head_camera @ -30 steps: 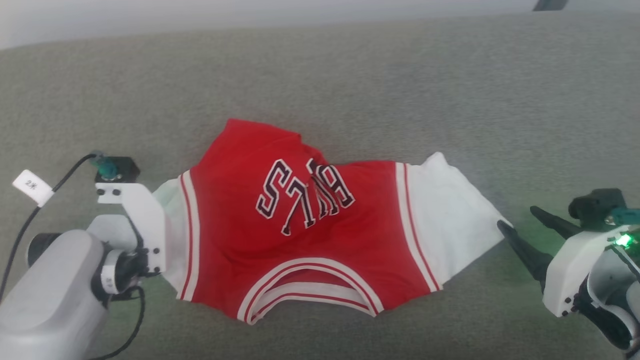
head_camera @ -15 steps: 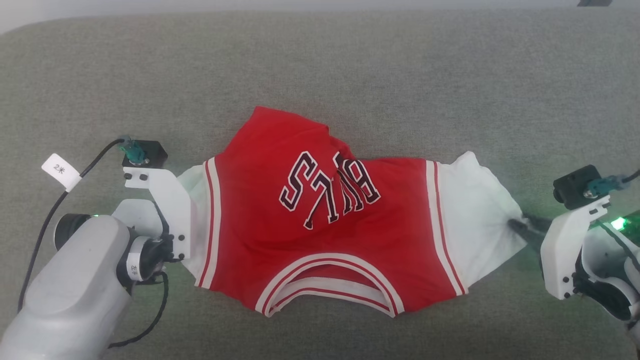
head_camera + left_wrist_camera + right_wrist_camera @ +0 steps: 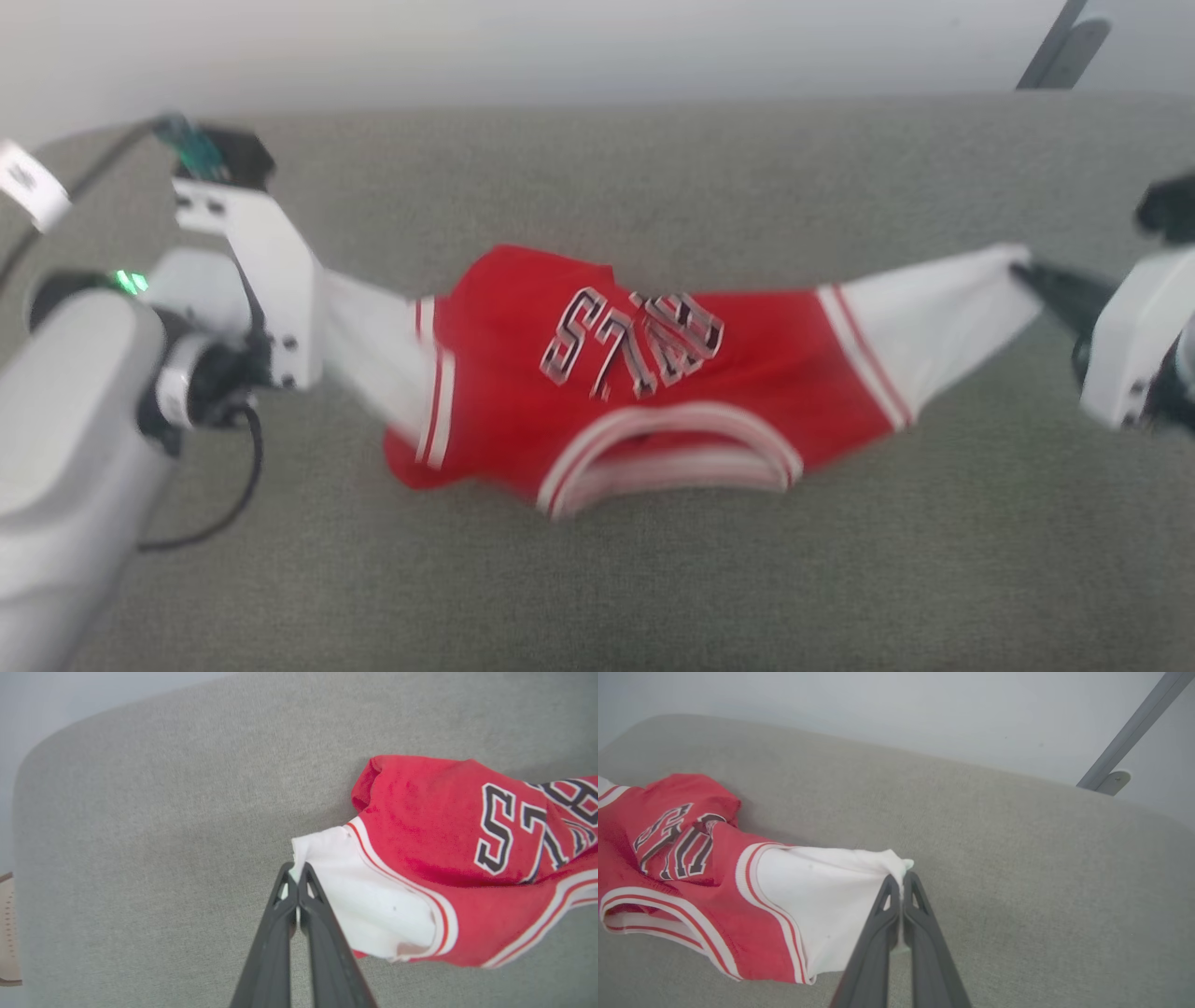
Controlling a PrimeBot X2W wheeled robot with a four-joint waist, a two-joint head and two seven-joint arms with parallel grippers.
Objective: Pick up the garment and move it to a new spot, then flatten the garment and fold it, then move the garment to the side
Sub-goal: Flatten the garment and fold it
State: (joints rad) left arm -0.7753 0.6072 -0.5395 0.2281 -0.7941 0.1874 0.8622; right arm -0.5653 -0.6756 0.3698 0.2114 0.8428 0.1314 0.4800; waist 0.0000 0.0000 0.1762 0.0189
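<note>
The garment [image 3: 644,392] is a red shirt with white sleeves and dark block letters, stretched between both arms and sagging in the middle above the grey cushion [image 3: 653,579]. My left gripper [image 3: 295,877] is shut on the edge of one white sleeve [image 3: 373,905]. In the head view that sleeve [image 3: 373,336] runs in behind the left wrist's white bracket, which hides the fingers. My right gripper [image 3: 1022,271] is shut on the tip of the other white sleeve [image 3: 943,308]. The right wrist view has the same grip [image 3: 903,877], with the garment [image 3: 668,858] hanging to the left.
A pale wall [image 3: 560,47] rises behind the cushion's far edge. A grey metal bar [image 3: 1064,47] leans at the upper right. A tan object [image 3: 7,933] sits at the left wrist view's edge beyond the cushion.
The right gripper closed on the right sleeve tip. Both arms then rose and drew apart, lifting the sleeves off the cushion. The head camera has also shifted.
</note>
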